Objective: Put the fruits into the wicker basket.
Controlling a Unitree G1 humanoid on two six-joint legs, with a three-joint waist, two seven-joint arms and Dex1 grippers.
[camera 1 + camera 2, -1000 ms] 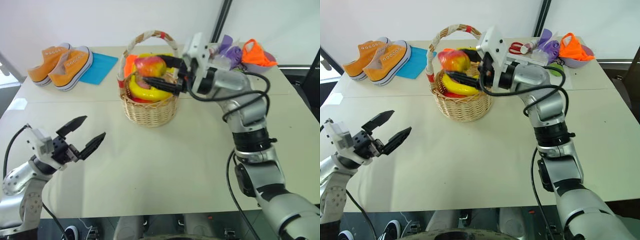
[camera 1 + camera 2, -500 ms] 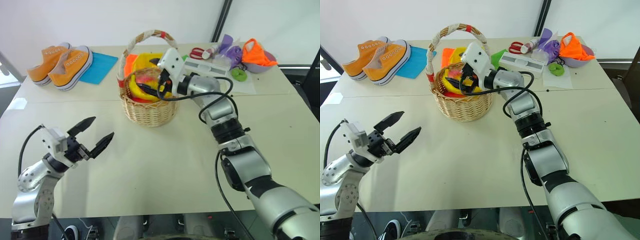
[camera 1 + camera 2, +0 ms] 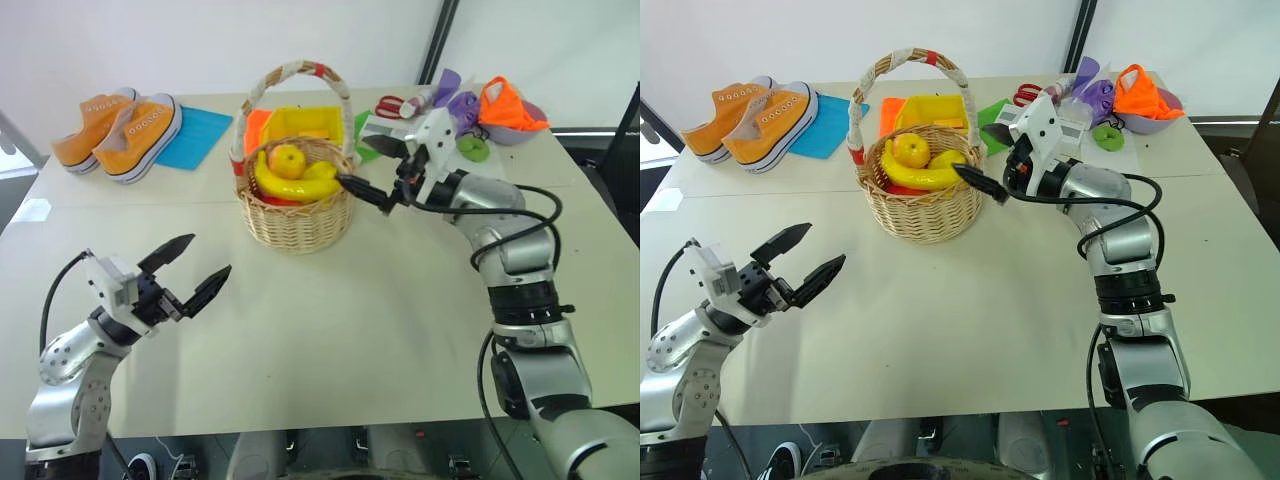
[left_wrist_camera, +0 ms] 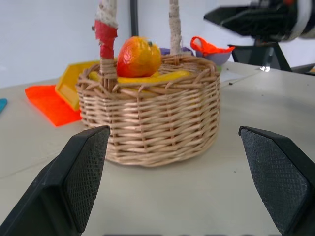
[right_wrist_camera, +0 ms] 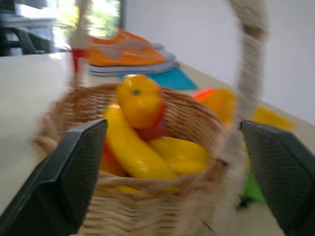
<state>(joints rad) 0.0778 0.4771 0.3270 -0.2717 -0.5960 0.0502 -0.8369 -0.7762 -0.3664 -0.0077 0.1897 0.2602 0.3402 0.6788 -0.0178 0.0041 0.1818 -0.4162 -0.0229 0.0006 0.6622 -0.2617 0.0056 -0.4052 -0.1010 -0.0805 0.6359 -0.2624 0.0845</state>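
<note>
On the pale tabletop (image 3: 330, 330), the round tan woven wicker basket (image 3: 298, 215) with its tall arched handle wrapped in white and red bands serves as the landmark. Inside the basket lie the toy fruits: a long yellow banana (image 3: 295, 186) curves across the middle, a small red-and-yellow roundish fruit (image 3: 287, 160) sits on top of it, a second yellow fruit (image 3: 322, 171) rests toward the basket's right side, and something red (image 5: 155, 129) peeks from beneath them.

Just to the right of the basket, level with its rim, hangs the right gripper (image 3: 368, 169), its two black fingers spread wide and empty; one finger (image 3: 365, 192) points at the rim and stands very close to it, though whether it touches cannot be told. Well in front of the basket and to its left, above the left-middle part of the table, the left gripper (image 3: 188, 268) points toward the basket with its black fingers also parted wide, holding nothing.

Behind the basket stands a yellow plastic bin (image 3: 300, 123) on an orange sheet (image 3: 260, 127). Behind and to the left of the basket sit a pair of orange canvas sneakers (image 3: 122, 124) beside a blue cloth (image 3: 199, 134). Behind and to the right lie red-handled scissors (image 3: 392, 104), purple and orange fabric (image 3: 490, 102), and a small green object (image 3: 472, 148).
</note>
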